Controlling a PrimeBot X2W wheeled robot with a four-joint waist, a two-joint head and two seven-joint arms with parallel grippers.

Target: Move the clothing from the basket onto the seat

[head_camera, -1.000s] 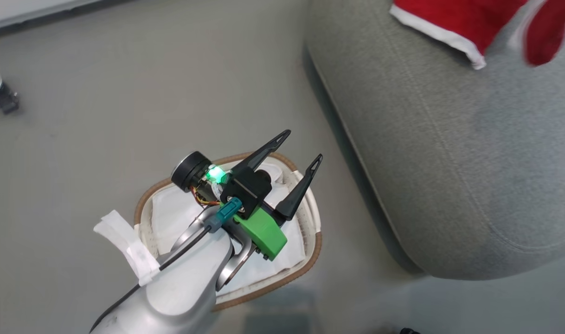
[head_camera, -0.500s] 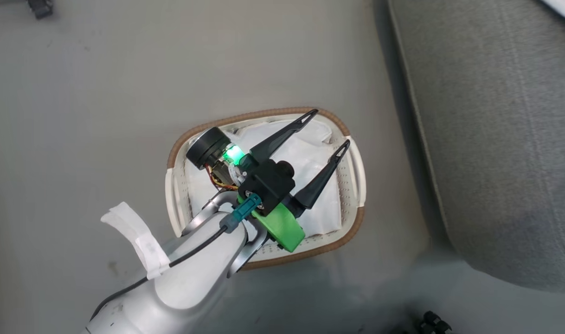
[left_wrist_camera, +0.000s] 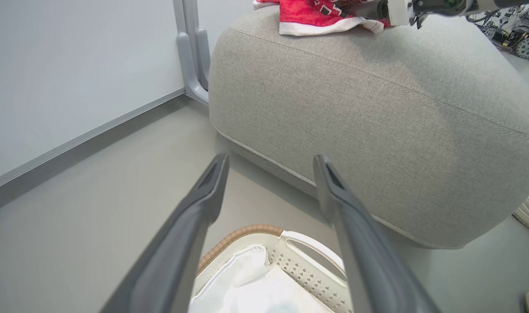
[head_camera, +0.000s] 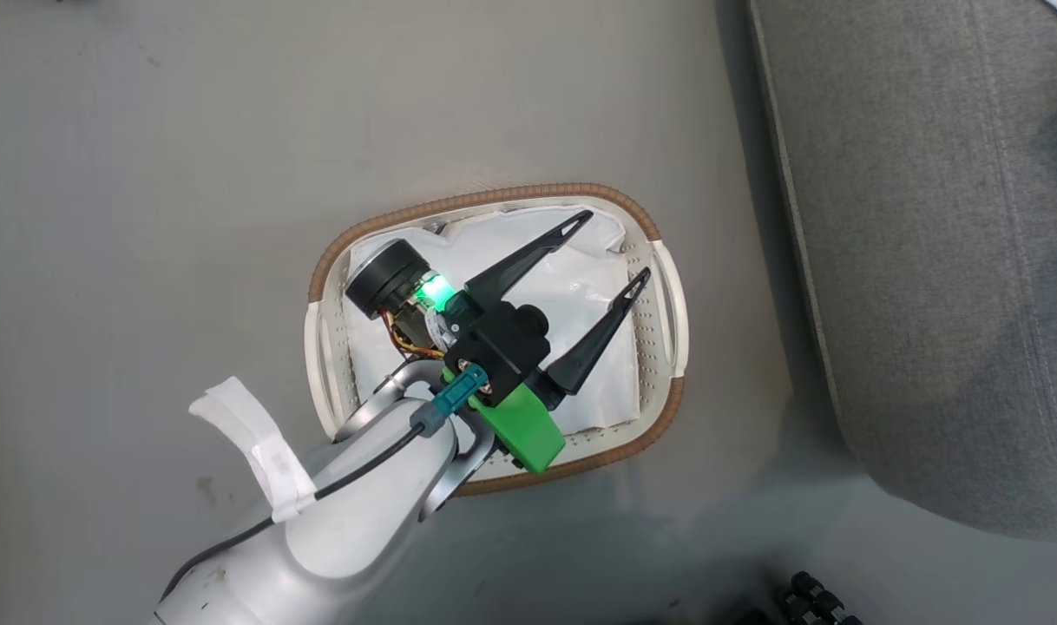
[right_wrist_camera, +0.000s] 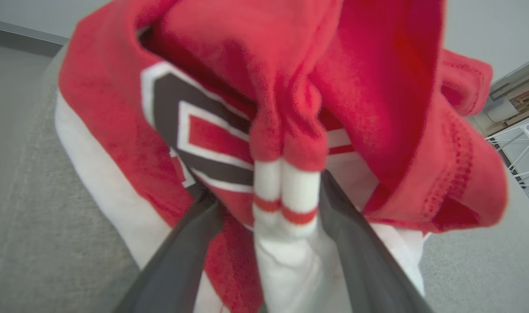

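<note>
The right gripper (right_wrist_camera: 266, 187) has just spread its jaws, leaving the clothing (left_wrist_camera: 316, 17) on the seat (left_wrist_camera: 377, 108), top of frame. The left gripper (head_camera: 613, 246) hangs open over the basket (head_camera: 494, 193) at centre, which holds only its liner (head_camera: 572, 286); the task is not yet done.

The clothing (right_wrist_camera: 229, 108) in front of the right gripper (right_wrist_camera: 269, 191) is bright red with a broad white hem and blocky black lettering outlined in white. A white cuff ringed by a thin red stripe lies between that gripper's dark grey fingers (right_wrist_camera: 182, 252). The left gripper (head_camera: 613, 246) is black, with a bright green mount (head_camera: 520, 430) and a glowing green light (head_camera: 433, 291) behind it. Below it, the basket (head_camera: 494, 195) is cream, dotted with small perforations, with a brown woven rim and a plain white liner (head_camera: 581, 295). The seat (head_camera: 928, 260) to that gripper's right is heathered grey. The floor (head_camera: 190, 174) is flat grey-beige.
</note>
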